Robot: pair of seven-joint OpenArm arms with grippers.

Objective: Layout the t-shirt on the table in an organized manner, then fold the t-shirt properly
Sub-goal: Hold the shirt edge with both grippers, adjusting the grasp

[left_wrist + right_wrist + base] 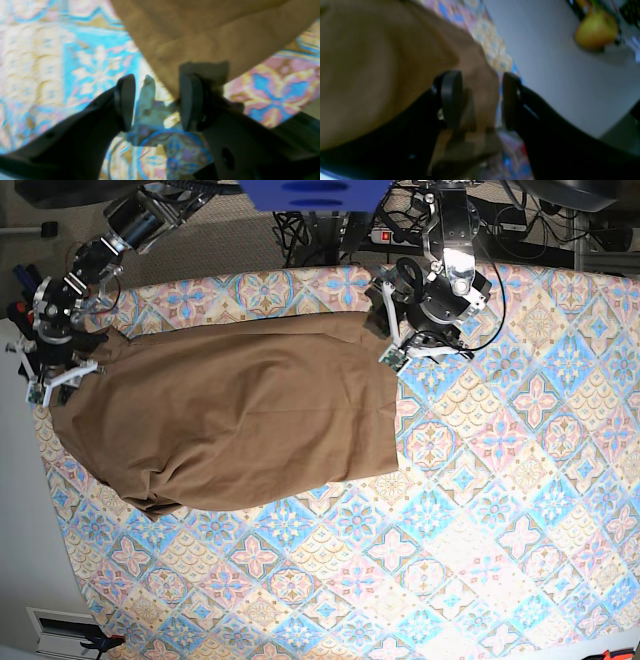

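Observation:
The tan-brown t-shirt lies spread and wrinkled on the left half of the patterned table. My left gripper is at the shirt's far right edge. In the left wrist view the gripper is open well above the table, and a corner of the shirt ends beside its right finger. My right gripper is at the shirt's far left edge, near the table's side. In the right wrist view the gripper stands open with the shirt below its fingers.
The table's left edge runs right beside my right gripper, with grey floor beyond it. A yellow-green object sits off the table there. Cables and a power strip lie behind the table's far edge.

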